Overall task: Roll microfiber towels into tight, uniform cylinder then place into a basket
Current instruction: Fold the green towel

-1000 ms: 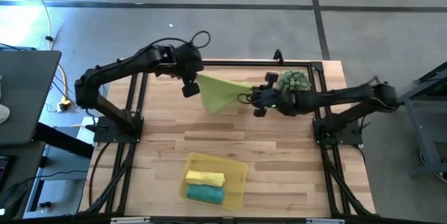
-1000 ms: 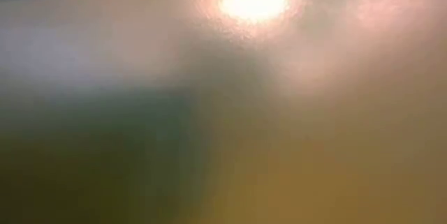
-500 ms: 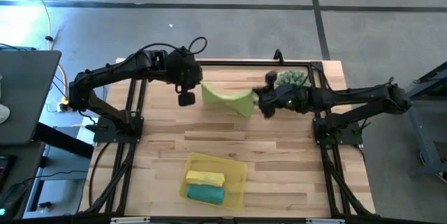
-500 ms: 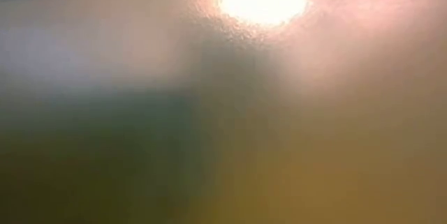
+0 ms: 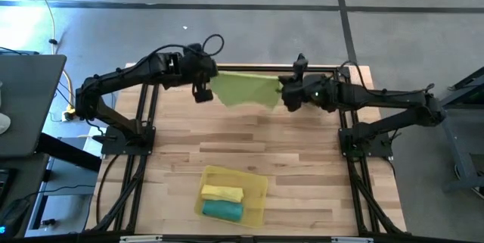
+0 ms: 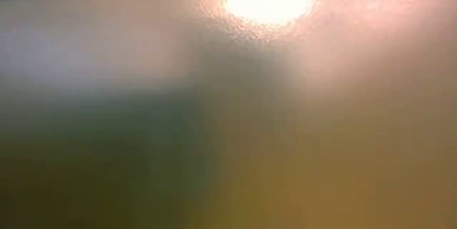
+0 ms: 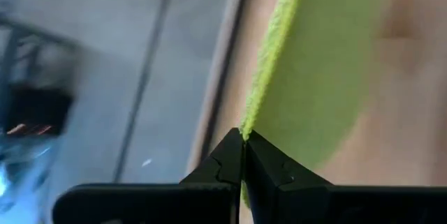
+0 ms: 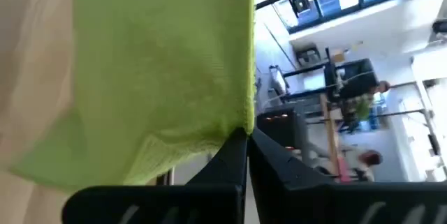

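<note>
The lime green towel (image 5: 243, 89) is spread out in the air over the far part of the table, between my two grippers. My left gripper (image 5: 207, 86) is shut on its left upper corner and my right gripper (image 5: 283, 91) on its right upper corner. Near the table's front edge the yellow basket (image 5: 259, 184) holds a rolled yellow towel (image 5: 221, 193) and a rolled teal towel (image 5: 222, 210), lying side by side on its floor. The low view shows only a yellowish blur. My left gripper pinches the green towel's corner (image 7: 246, 128) between its two fingertips, on the hemmed edge (image 7: 269, 49) that runs away from them. It comes slanting down from the table's left. The cloth hangs below. My right gripper pinches the opposite upper corner (image 8: 242, 128) between its fingertips, coming nearly level from the table's right. The top edge (image 5: 246, 77) runs almost straight between the two holds, and the sheet hangs below it.
Black frame rails (image 5: 249, 68) run along the table's far edge and down both sides by the arm bases. Bare wooden tabletop (image 5: 242, 141) lies between the hanging towel and the basket.
Both grippers have risen, the right one farther, and it has rolled its wrist and gone toward the far edge. The green towel, which hung in a bunched point between them, is now drawn out into a wide sheet with a nearly straight top edge.
</note>
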Controlling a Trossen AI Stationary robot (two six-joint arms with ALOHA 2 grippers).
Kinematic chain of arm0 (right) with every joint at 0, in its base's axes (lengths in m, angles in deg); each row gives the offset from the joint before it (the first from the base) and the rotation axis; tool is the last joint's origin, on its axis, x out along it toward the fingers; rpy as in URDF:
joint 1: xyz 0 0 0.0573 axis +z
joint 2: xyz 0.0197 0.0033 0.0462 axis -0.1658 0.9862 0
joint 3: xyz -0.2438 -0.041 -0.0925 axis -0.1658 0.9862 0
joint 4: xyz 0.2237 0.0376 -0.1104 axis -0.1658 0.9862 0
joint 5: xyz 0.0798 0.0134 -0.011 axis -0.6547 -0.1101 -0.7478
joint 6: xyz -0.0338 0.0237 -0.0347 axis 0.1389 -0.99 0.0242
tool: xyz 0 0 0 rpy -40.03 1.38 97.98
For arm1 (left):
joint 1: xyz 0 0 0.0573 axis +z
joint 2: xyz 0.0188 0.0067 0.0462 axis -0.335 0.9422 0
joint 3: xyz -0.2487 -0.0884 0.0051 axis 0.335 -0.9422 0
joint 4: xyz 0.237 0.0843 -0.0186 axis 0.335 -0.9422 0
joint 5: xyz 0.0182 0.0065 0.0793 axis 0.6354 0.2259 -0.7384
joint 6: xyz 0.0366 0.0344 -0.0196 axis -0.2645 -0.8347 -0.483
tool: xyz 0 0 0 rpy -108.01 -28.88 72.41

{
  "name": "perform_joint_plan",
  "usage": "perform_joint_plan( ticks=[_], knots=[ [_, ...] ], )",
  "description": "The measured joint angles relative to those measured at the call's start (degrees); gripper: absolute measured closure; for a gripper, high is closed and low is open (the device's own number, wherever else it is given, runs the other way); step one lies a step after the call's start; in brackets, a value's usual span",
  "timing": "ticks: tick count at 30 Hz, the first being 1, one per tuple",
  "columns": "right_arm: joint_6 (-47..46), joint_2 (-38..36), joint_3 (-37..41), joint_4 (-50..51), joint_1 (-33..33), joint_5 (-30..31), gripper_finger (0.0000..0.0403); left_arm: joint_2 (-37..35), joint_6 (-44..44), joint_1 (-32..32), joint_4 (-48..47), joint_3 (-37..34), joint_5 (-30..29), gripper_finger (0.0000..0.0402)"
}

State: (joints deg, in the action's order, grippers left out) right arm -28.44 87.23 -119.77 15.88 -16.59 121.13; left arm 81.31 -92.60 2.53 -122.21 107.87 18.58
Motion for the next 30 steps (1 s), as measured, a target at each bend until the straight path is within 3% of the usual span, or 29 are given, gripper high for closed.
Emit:
perform_joint_plan(
  ticks=[4,6,9,10,11,14,15,17,19,20,21,22,23,25,26,27,28,30],
  knots=[
    [-1.5,0.0,-2.4,1.9,-2.6,-7.0,0.0403,1.0,-0.9,0.2,-0.2,0.0,-3.4,0.0401],
    [-2.0,0.1,-3.5,4.2,-3.7,-11.5,0.0403,1.4,-0.5,0.4,-0.7,0.0,-0.7,0.0401],
    [-4.9,0.0,-5.0,8.2,-5.7,-21.3,0.0403,2.5,0.0,0.8,-2.7,0.0,7.8,0.0401],
    [-4.9,0.1,-5.1,8.3,-6.3,-21.9,0.0403,3.0,0.0,1.0,-2.5,0.0,8.1,0.0401],
    [-4.8,0.2,-5.1,8.1,-6.7,-20.2,0.0403,3.3,0.1,1.3,-1.9,0.0,5.7,0.0401],
    [-6.7,1.5,-5.1,5.9,-8.3,-7.9,0.0403,4.7,1.5,1.4,1.7,0.0,-8.5,0.0401],
    [-8.7,1.9,-5.1,6.6,-8.7,-8.4,0.0403,5.3,2.2,1.5,1.7,0.0,-10.4,0.0401],
    [-11.8,2.0,-5.1,11.4,-8.7,-20.7,0.0403,6.0,3.3,1.6,-1.3,0.0,-5.0,0.0401],
    [-11.6,2.0,-5.1,15.9,-8.1,-35.2,0.0403,6.1,1.8,1.5,-4.9,0.0,10.7,0.0401],
    [-10.6,2.0,-5.1,17.0,-7.9,-37.6,0.0403,6.2,-0.2,1.4,-5.9,0.0,17.6,0.0401],
    [-9.5,1.9,-5.1,16.9,-7.9,-35.6,0.0403,6.5,-1.7,1.3,-6.0,0.0,20.7,0.0401],
    [-9.0,1.9,-5.1,15.4,-8.1,-29.2,0.0403,6.7,-2.6,1.2,-4.9,0.0,19.8,0.0401],
    [-8.2,2.0,-5.1,13.0,-8.3,-20.4,0.0403,6.8,-2.8,0.8,-3.0,0.0,15.1,0.0401],
    [-8.9,2.2,-5.1,7.3,-8.7,-6.2,0.0403,6.7,-0.6,0.7,1.3,0.0,-0.9,0.0401],
    [-9.8,2.5,-5.3,5.9,-8.7,-4.9,0.0403,6.7,1.9,0.8,2.9,0.0,-8.2,0.0401],
    [-10.9,2.6,-5.6,7.0,-8.5,-7.8,0.0403,6.7,4.1,0.8,3.0,0.0,-11.9,0.0401],
    [-11.4,2.7,-5.8,10.0,-8.0,-13.2,0.0403,6.6,5.1,0.6,1.8,0.0,-11.4,0.0401],
    [-10.9,3.2,-6.1,14.7,-7.2,-23.2,0.0403,6.6,4.7,0.1,-1.9,0.0,-1.1,0.0401]
  ],
)
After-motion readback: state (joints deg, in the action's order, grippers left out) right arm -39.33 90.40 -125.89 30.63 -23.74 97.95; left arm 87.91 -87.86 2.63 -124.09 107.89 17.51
